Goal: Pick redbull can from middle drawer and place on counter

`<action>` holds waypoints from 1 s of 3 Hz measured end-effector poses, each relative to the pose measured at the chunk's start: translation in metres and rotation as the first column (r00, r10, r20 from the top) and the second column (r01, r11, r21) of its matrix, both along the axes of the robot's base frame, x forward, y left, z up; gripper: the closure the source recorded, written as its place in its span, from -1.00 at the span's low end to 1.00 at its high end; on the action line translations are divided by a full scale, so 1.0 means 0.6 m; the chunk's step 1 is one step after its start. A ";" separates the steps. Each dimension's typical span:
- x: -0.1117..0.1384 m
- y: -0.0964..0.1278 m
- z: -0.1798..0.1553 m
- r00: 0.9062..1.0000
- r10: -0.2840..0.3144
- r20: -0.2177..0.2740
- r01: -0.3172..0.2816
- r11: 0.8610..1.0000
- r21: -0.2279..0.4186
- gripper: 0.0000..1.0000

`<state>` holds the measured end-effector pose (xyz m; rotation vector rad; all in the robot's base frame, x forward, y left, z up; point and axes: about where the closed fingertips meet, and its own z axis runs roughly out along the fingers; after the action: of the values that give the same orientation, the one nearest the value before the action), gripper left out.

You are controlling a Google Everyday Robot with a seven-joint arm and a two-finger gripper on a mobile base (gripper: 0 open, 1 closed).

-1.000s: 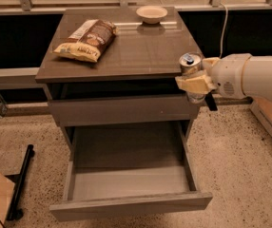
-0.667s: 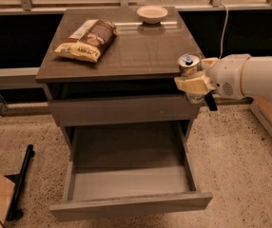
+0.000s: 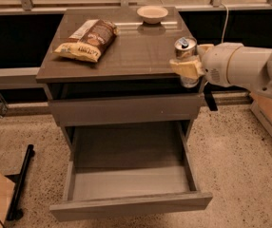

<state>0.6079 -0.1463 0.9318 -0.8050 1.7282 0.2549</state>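
Clamping redbull can (image 3: 185, 49) in end effector (image 3: 187, 68) beside right bench (image 3: 126, 56) edge, base hanging slightly above the top; risking edge strike moving inward, tipping if releasing early.

No writing could be read anywhere. The snack bag (image 3: 87, 40) on the counter (image 3: 126, 58) bore print too blurred to make out. So did the can (image 3: 185, 50), which the gripper (image 3: 188, 69) clasped at the counter's front right corner.
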 end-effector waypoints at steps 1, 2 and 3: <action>0.057 0.010 0.023 0.998 -0.052 0.042 0.049 0.995 0.086 1.00; 0.123 0.015 0.045 0.995 -0.083 0.061 0.069 0.977 0.203 1.00; 0.191 0.013 0.060 0.991 -0.115 0.064 0.091 0.952 0.292 1.00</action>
<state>0.7225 -0.1384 0.9680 -0.5028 1.6054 0.3890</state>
